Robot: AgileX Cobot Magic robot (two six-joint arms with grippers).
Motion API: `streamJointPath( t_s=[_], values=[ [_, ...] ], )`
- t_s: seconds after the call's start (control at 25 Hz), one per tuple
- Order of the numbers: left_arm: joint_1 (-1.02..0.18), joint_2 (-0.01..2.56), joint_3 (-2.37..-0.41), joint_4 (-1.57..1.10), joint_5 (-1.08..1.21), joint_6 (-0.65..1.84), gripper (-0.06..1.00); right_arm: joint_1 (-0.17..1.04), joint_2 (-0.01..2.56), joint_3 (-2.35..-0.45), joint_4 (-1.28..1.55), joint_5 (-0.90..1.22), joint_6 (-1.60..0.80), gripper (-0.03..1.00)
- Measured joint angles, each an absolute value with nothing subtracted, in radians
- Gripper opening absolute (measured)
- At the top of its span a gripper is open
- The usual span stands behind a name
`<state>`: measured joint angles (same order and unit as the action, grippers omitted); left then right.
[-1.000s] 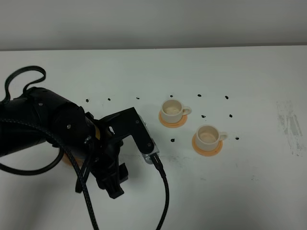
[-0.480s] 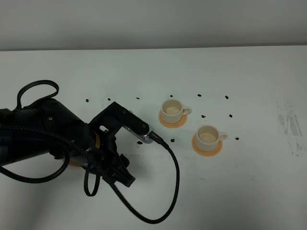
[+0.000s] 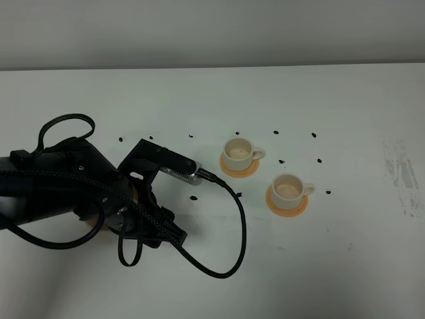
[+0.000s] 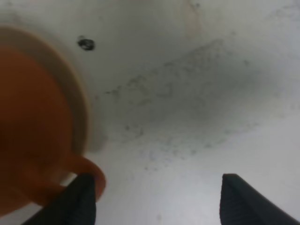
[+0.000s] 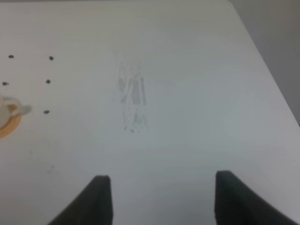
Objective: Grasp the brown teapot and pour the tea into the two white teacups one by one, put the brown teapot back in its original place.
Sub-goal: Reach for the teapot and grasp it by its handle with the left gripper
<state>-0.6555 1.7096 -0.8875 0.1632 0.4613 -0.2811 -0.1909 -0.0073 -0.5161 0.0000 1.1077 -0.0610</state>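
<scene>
Since a second ago the left arm [image 3: 60, 189] has swung lower and its braided cable [image 3: 236, 229] loops wider. The left gripper [image 4: 159, 201] is spread and empty, one black finger [image 4: 84, 199] just beside the loop handle of the smooth, round terracotta teapot [image 4: 33, 117], which sits on the beige plate [image 4: 80, 110]. The right gripper [image 5: 159, 197] hangs parted and empty. Two white teacups [image 3: 239, 153] [image 3: 287, 188] sit on flat orange coasters [image 3: 287, 207].

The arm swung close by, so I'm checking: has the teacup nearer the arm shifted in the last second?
No. The teacup sits on its orange coaster, just as far from the black dot behind it as before.
</scene>
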Motion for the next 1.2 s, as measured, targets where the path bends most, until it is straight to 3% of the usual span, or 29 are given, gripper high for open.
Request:
streamJointPath(
  t_s=[0.36, 1.2],
  values=[
    [-0.642, 1.713, -0.888, 0.163, 0.415, -0.405, 0.54, -0.191, -0.007, -0.516, 0.000, 1.108, -0.061, 0.47],
    [-0.603, 1.713, -0.888, 0.157, 0.557, -0.347, 0.54, -0.191, -0.007, -0.516, 0.000, 1.108, -0.061, 0.47]
  ],
)
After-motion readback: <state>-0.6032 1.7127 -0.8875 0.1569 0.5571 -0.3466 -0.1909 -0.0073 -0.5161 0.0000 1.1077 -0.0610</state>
